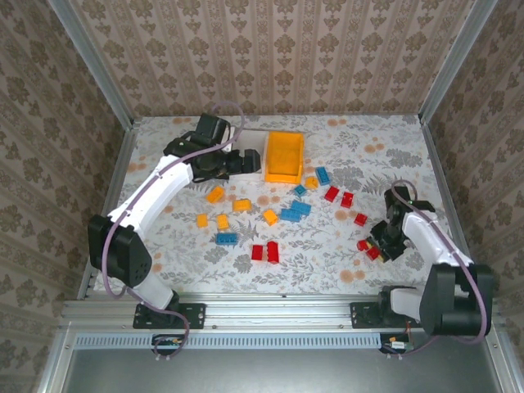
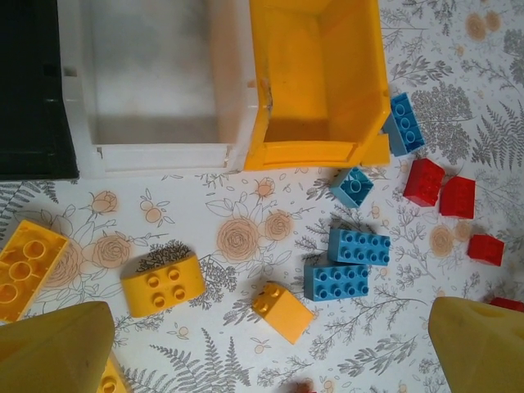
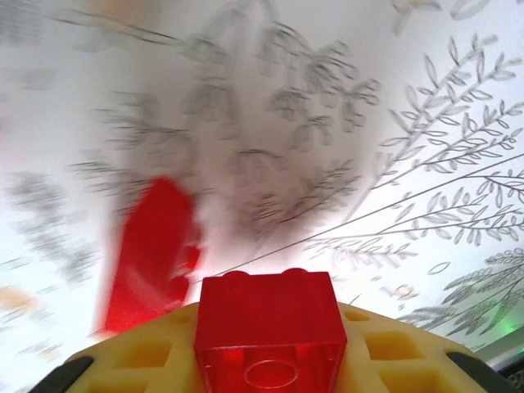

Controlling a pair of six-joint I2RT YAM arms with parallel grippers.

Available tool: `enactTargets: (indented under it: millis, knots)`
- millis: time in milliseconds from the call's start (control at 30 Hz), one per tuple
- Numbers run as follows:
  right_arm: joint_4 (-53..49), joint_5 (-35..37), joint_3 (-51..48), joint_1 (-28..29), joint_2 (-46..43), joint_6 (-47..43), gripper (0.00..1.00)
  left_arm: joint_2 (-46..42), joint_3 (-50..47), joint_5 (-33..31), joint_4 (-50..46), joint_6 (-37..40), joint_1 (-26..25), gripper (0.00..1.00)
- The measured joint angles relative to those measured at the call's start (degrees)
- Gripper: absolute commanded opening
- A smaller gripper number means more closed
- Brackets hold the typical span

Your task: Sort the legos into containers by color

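Red, blue and yellow legos lie scattered mid-table: yellow ones [image 1: 215,194], blue ones [image 1: 295,211], a red pair [image 1: 264,252]. The black bin [image 2: 29,90], white bin [image 2: 151,139] and orange-yellow bin [image 2: 315,151] stand side by side, all looking empty. My left gripper [image 1: 250,161] hovers open just left of the orange-yellow bin [image 1: 284,155]; below it lie a yellow brick [image 2: 282,311] and two blue bricks [image 2: 348,280]. My right gripper [image 1: 381,244] is low at the right, shut on a red brick [image 3: 268,315] between its yellow pads [image 3: 143,356]. Another red brick [image 3: 151,254] lies blurred just beyond.
Patterned walls enclose the floral table on three sides, with metal posts at the back corners. More red bricks [image 1: 347,199] lie between the bins and the right arm. A blue brick [image 2: 404,123] lies just right of the orange-yellow bin.
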Motion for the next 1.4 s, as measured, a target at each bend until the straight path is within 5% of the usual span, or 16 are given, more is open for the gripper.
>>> enactTargets:
  millis: [333,600,967,1167,1400]
  knots:
    - [4.8,-10.2,16.3,4.0,-1.0,3.0,0.34,-1.5,-6.5,3.5,3.5,-4.6,4.9,1.00]
    - [10.5,-14.8,45.2,17.2,26.9,0.0,0.33,-9.1,-11.8,5.1,4.5,-8.4,8.6,1.00]
    - [0.0,-14.8,84.8,24.0,62.0,-10.7,0.34,-25.6,-21.4,3.5,0.5,-11.2,11.2,1.00]
    - [-4.8,-14.6,90.7,24.4,69.2,-13.6,0.55,-31.6,-23.7,1.7,-2.5,-12.6,11.7,1.00]
    - [-6.1,-14.7,93.3,24.4,69.9,-14.9,0.60,-33.2,-25.8,1.1,-3.4,-13.8,12.5,1.00]
